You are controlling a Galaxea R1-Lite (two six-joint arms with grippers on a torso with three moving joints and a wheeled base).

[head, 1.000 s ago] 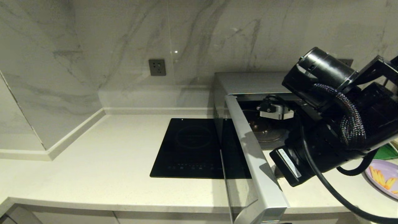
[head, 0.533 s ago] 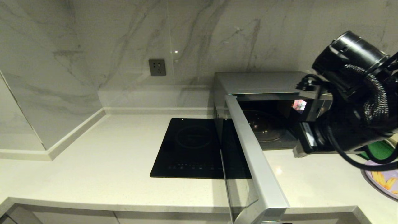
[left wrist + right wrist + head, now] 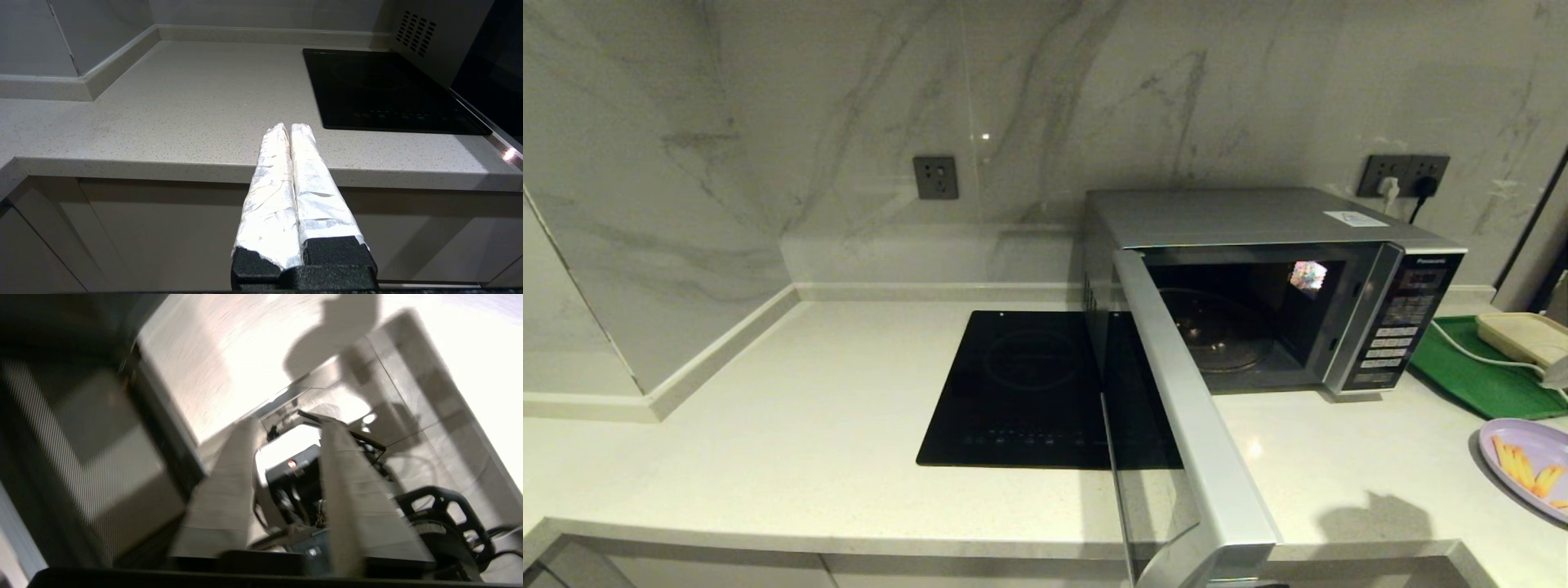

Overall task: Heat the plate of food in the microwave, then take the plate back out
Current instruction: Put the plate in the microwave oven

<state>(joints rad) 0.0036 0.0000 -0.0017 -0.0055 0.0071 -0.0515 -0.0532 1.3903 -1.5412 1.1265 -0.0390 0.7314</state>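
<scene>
The silver-grey microwave (image 3: 1258,220) stands at the back right of the counter. Its door (image 3: 1184,425) is swung wide open toward me, and the glass turntable (image 3: 1217,331) inside is bare. The lavender plate of food (image 3: 1539,437) with yellow fries lies on the counter at the far right edge, partly cut off. My right gripper (image 3: 288,424) is out of the head view; in its blurred wrist view it is open with nothing between the fingers. My left gripper (image 3: 289,127) is shut and empty, held level above the counter top, before the counter's front edge.
A flat black induction cooktop (image 3: 1029,384) lies left of the microwave, partly behind the open door. A green tray (image 3: 1478,367) with a cream dish (image 3: 1523,336) and a white cable sits to the microwave's right. The door overhangs the counter's front edge.
My right arm, which was in front of the microwave's opening, has pulled up and to the right and left the head view. The door and the plate have stayed put.
</scene>
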